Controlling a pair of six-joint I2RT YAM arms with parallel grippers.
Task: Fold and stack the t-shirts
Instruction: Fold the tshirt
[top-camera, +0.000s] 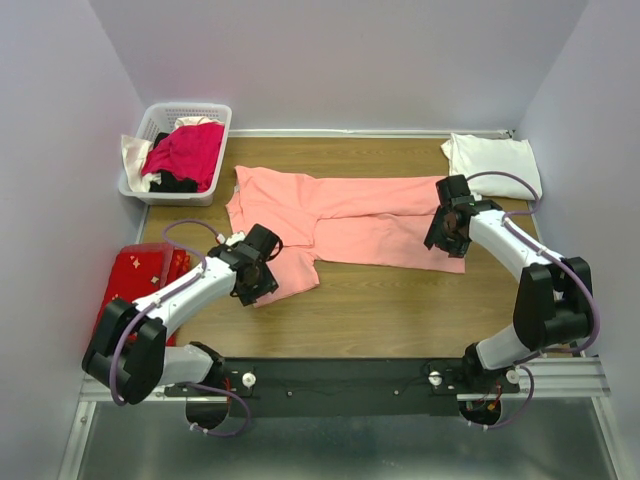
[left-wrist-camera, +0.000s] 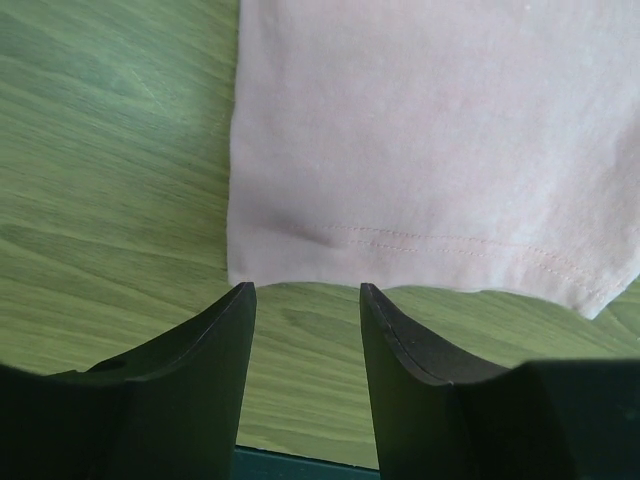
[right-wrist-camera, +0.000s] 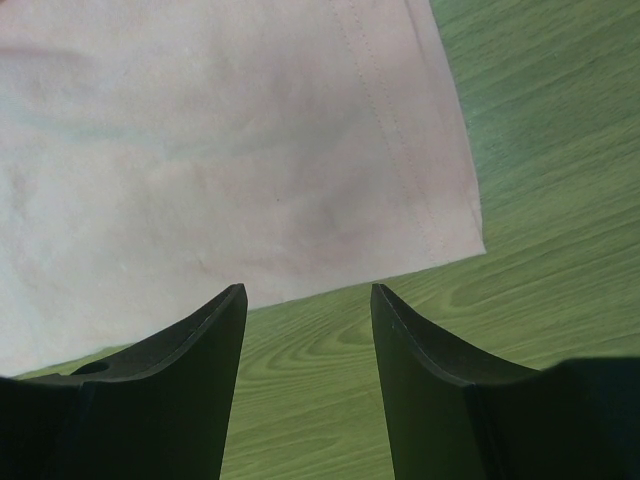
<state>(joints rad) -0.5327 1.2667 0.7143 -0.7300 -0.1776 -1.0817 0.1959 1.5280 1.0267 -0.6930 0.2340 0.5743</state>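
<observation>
Across the middle of the surface lies the salmon-pink t-shirt, its long axis running left to right. Just short of its near-left hem corner hangs the left tool, and just short of its near-right corner the right tool. Both are released, fingers apart, holding nothing. Each arm has its own end nearest. The white t-shirt sits folded at far right.
</observation>
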